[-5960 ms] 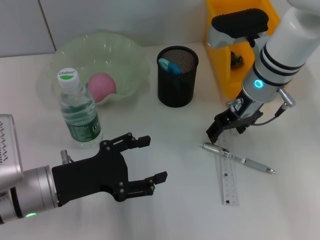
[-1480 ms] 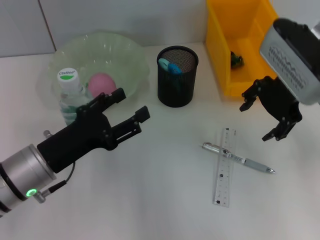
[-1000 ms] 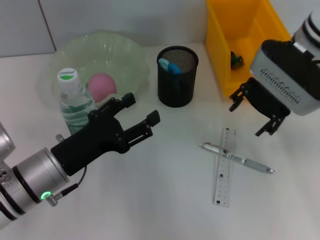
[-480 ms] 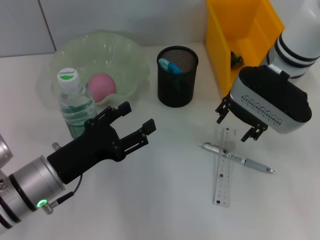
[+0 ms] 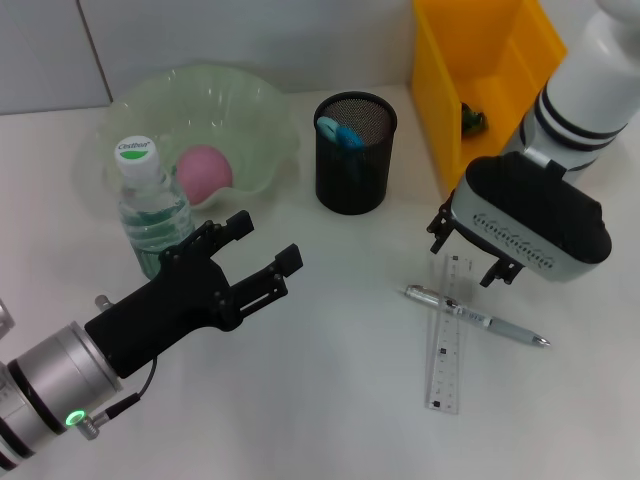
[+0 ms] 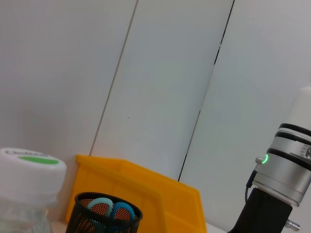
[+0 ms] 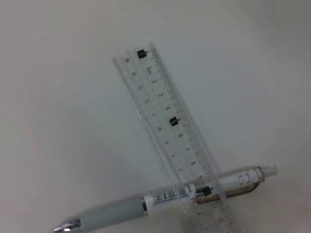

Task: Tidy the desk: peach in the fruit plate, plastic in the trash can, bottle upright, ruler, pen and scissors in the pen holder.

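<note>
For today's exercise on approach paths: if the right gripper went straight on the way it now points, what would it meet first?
The right gripper points down at the table, open. Its first contact would probably be the clear plastic ruler, near the end the silver pen lies across. Its height above them is unclear.

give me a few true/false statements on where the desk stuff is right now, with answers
1. The peach lies in the fruit plate. True.
2. The bottle lies on its side. False: it stands upright beside the plate.
3. The pen lies across the ruler on the desk. True.
4. The pen holder is empty. False: blue handles show inside it.
5. The right gripper holds the ruler. False: it is open, above the ruler's far end.
6. The left gripper is open, near the bottle. True.
</note>
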`<state>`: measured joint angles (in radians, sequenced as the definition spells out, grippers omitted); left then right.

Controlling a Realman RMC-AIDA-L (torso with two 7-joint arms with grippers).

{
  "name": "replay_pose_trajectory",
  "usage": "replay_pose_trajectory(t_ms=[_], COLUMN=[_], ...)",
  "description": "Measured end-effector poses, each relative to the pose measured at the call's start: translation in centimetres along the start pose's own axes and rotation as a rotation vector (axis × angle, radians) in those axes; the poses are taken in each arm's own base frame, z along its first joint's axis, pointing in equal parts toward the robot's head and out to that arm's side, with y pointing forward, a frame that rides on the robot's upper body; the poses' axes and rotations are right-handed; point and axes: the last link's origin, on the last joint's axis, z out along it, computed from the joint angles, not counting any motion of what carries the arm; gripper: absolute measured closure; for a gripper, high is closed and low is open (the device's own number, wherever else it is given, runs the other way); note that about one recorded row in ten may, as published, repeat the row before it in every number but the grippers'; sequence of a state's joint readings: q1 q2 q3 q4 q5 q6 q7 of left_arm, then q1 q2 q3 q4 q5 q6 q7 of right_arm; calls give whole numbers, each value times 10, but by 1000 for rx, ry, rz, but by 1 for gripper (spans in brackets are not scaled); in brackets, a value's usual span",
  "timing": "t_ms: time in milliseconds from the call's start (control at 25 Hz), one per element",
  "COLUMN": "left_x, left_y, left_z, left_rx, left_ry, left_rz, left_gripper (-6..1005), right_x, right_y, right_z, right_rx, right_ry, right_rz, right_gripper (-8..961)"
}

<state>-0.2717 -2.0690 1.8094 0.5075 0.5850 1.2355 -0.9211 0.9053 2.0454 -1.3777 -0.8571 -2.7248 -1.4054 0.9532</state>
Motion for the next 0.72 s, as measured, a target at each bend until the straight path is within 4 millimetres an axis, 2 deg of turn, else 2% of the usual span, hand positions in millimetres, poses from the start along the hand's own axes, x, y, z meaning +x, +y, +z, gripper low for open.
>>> replay_pose_trajectory(t_ms=[360,720], left_x=[-2,-2], left_y=[1,2], left_z=[-3,-3], left_rx=[10,13], left_ry=[7,12], left_rz=[-7,-9], left_gripper=[164,164], right_x=[-5,-10], right_y=[-1,-6], right_z=[10,13], right_rx=[-7,-23], right_ry=[16,7], right_rz=[-96,-144], right_gripper=[316,341])
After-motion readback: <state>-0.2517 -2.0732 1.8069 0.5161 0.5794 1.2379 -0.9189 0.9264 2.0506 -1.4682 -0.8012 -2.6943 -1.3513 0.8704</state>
